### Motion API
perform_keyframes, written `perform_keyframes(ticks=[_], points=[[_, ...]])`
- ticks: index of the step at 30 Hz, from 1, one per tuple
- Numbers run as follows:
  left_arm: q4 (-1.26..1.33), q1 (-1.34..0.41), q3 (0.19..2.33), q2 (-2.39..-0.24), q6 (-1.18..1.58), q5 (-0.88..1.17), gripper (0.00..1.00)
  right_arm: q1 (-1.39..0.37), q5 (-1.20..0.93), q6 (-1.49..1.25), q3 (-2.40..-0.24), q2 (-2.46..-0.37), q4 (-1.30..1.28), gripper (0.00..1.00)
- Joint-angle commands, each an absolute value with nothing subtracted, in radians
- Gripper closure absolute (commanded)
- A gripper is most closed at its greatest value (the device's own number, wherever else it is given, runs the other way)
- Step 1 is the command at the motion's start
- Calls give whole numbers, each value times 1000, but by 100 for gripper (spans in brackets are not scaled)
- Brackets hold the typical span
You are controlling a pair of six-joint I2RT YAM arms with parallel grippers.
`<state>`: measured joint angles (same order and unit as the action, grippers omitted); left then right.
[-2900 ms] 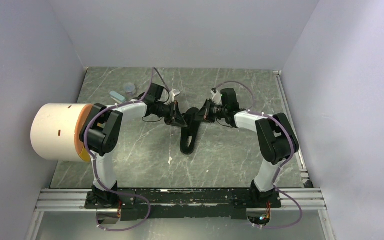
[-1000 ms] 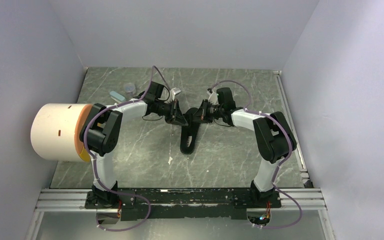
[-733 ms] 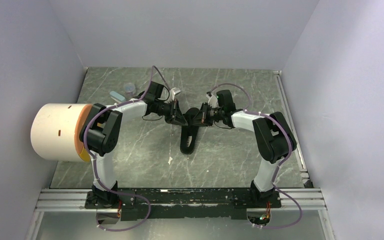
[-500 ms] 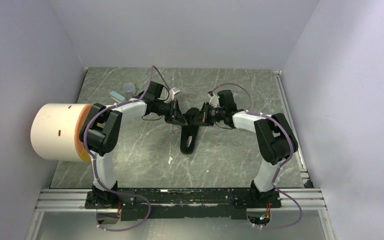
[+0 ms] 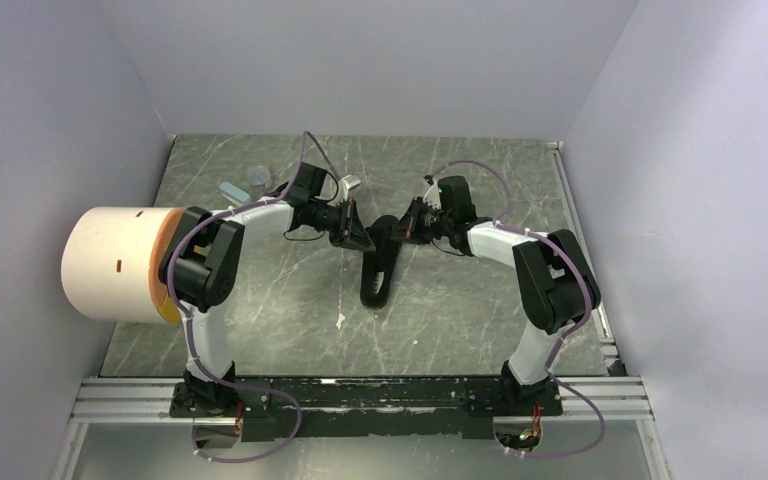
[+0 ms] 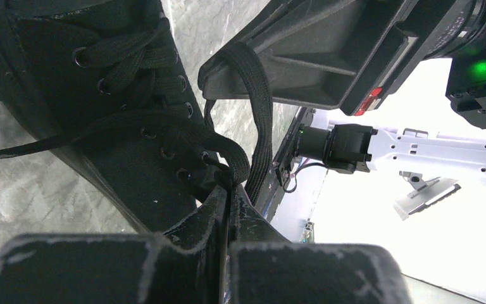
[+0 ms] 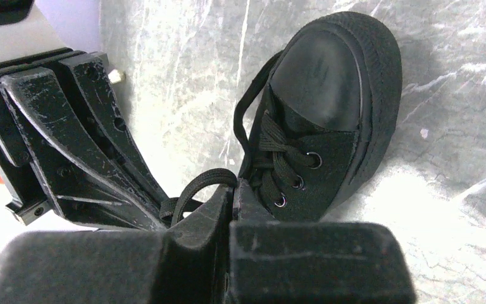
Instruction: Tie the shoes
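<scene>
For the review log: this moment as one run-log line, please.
phase: tying | left gripper: shut on lace | right gripper: shut on lace | shoe: on table

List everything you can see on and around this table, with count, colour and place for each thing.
shoe: one, all black, middle of the table, between the two arms
laces: black, threaded through the shoe, one stretch pinched at both ends
cylinder: one, cream with an orange end, left edge of the table
small piece: one, light blue, far left of the table
small cup: one, clear or greyish, beside the blue piece
scrap: one, white, on the table nearer than the shoe
table: one, grey-green marbled
rail: one, silver, near edge
left arm: white and black, jaws shut on the laces
right arm: white and black, jaws shut on the laces
</scene>
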<state>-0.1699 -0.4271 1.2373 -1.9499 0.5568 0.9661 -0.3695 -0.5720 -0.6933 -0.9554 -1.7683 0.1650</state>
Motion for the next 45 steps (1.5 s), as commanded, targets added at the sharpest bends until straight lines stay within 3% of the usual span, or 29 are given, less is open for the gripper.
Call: perform_keyframes(ticks=[1,20,43,45], points=[[-159,-420,1260,-1938,562,997,95,-379,-549,-705,-966,-1752,212,100],[-158,-419,1261,-1942,561,1000,95,-436,-552,-667,-936,-1724,173,100],[-214,-417,1336,-1987,521,971,95,-419,-853,-831,-925,-1826,261,100],[-259,-417,1349,-1994,473,946,82,-419,-838,-854,-906,-1836,296,100]])
